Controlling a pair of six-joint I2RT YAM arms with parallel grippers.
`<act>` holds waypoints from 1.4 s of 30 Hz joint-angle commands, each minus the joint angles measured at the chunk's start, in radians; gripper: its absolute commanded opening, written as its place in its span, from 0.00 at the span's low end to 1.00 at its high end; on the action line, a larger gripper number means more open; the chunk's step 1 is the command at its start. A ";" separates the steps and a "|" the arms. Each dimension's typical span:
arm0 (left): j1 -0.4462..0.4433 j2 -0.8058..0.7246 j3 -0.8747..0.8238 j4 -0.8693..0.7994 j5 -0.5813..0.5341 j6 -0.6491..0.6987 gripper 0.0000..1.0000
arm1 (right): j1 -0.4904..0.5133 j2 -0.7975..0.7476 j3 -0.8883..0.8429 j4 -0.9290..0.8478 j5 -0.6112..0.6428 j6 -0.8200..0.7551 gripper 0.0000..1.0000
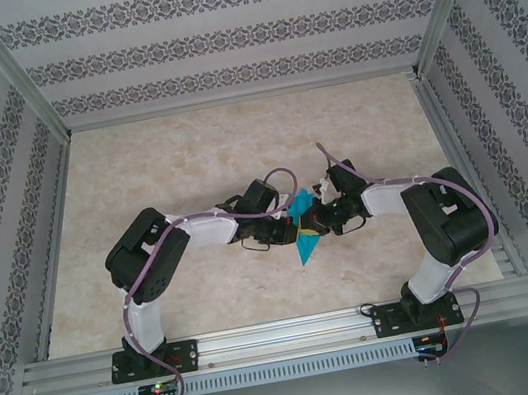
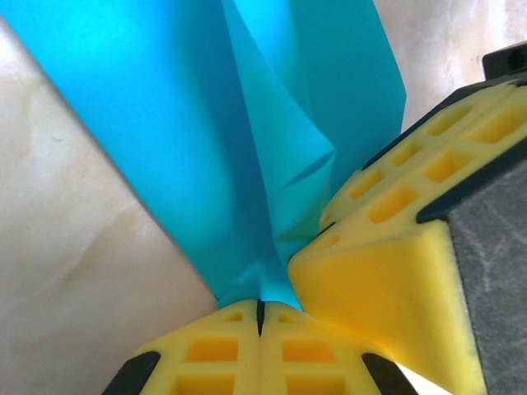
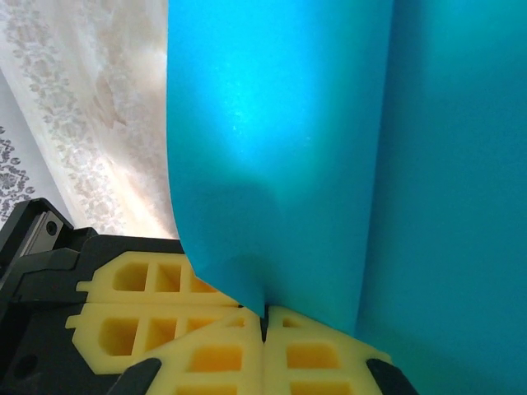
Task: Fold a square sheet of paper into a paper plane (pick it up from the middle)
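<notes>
The square sheet of paper [image 1: 303, 227], turquoise and no longer flat, hangs pinched between two robot arms over the middle of the pale marbled bench [image 1: 187, 160]. From above it reads as a narrow, doubled-over shape tapering to a point toward the near edge. The left wrist camera shows several overlapping layers [image 2: 247, 123] with a slanting crease running down into the grip. The left claw [image 1: 287, 224] is clenched on the paper's lower edge, its yellow pads [image 2: 214, 350] pressed flat together with the sheet caught in the seam. The right claw [image 1: 323, 220] is likewise clenched on the paper [image 3: 329, 164], which rises from between its pads [image 3: 313, 358] in a smooth curve. The two claws meet almost tip to tip, the right one's pad [image 2: 370, 288] touching the folds just beside the left's. The folding appears partway done: first creases are in, but the layers stand loose, no wings are spread, and nothing has been set down.
</notes>
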 commanded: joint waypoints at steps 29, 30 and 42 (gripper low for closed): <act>0.013 -0.111 -0.103 0.070 -0.005 -0.021 0.00 | 0.021 0.062 -0.136 0.260 0.031 0.196 0.07; 0.013 -0.123 -0.101 0.063 -0.010 -0.021 0.00 | 0.020 0.060 -0.133 0.249 0.035 0.190 0.07; 0.041 -0.163 -0.057 0.045 -0.040 -0.091 0.24 | 0.022 0.054 -0.131 0.235 0.022 0.155 0.08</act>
